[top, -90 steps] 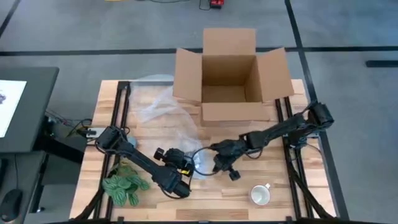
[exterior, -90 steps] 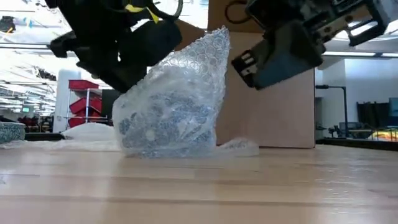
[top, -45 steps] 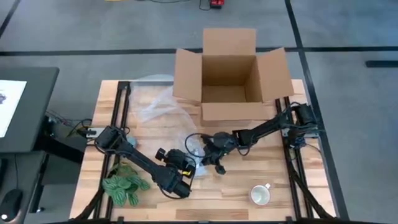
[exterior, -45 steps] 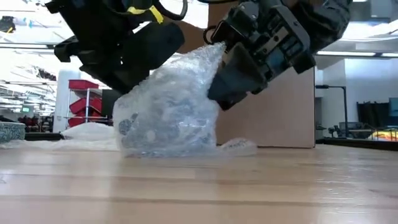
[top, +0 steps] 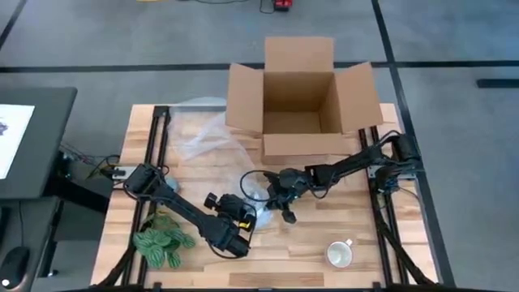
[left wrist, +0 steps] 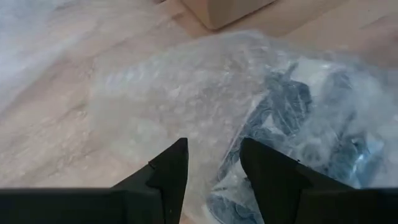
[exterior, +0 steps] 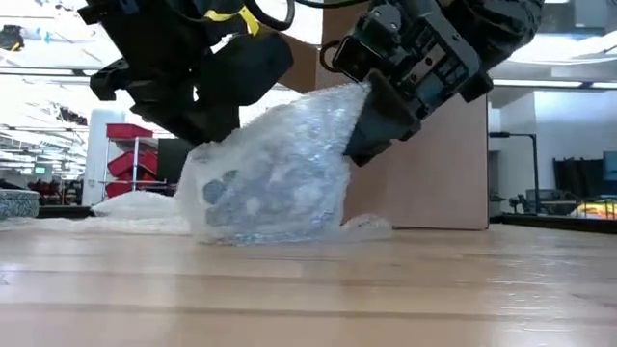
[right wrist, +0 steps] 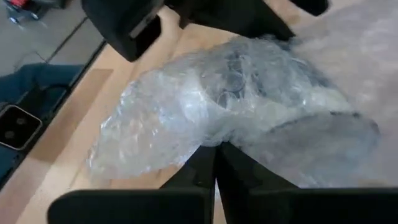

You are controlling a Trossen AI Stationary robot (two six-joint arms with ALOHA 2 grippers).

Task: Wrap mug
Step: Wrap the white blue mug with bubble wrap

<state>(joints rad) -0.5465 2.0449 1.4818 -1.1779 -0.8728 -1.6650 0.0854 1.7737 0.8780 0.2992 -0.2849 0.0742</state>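
Bubble wrap bundle pinched mid-table

Bubble wrap bundle (exterior: 270, 183) sitting on the wooden table (top: 324, 231) just in front of the cardboard box (top: 300, 101), clear and crinkled, bulging low and wide, with a dark shape showing dimly through the film. Peaked on one side where the right gripper (exterior: 371, 120) pinches the sheet, fingers closed tight on a fold of it. In the right wrist view, same story: fingertips (right wrist: 214, 158) pressed together with wrap caught between.

Left gripper (left wrist: 214, 165) pushed up against the opposite side of the bundle, fingers parted with a narrow gap, wrap bunched right at the tips; not visibly clamped on anything.

Around it: white mug (top: 340, 254) standing bare near the front edge, well apart from the bundle. Green plant toy (top: 162, 243) beside the left arm near the front corner. Loose plastic sheet (top: 203, 134) spread beside the box's open flap. Box close behind the bundle, hemming that side; bare boards between bundle and mug, more open wood along the front edge.
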